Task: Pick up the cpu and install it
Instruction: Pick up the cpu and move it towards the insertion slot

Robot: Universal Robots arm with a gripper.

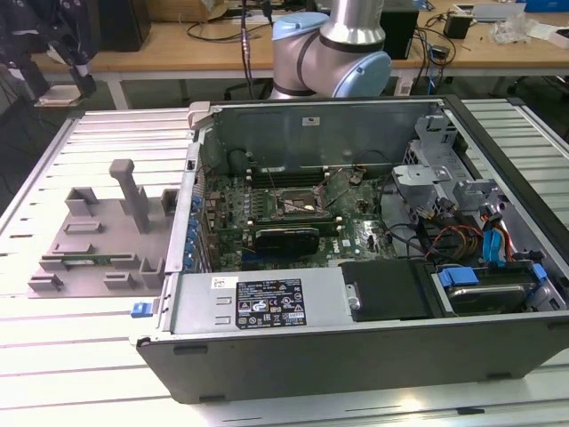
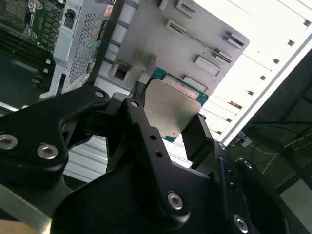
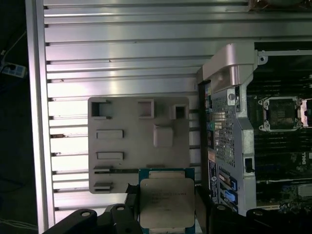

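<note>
Cpu [image 3: 167, 207]: flat, light, rigid chip, likely fragile underneath; pinched by opposite edges in the gripper [image 3: 166, 201], held apparently clear above the grey tray [image 3: 126, 141].

the cpu [image 3: 167, 201] is a small flat square chip. its dull silver metal lid has clipped corners and faint print, and it sits on a green board that shows as a thin rim around it. in both wrist views it is clamped on 2 opposite edges between the black fingers of the end effector [image 3: 167, 212], lifted off the bench [image 3: 122, 48], with its lid facing the cameras. in the second wrist view the cpu [image 2: 170, 109] carries a coppery glint along 1 edge. it is seen in front of the grey tray [image 3: 126, 146] and well apart from the socket [image 3: 282, 113].
</note>
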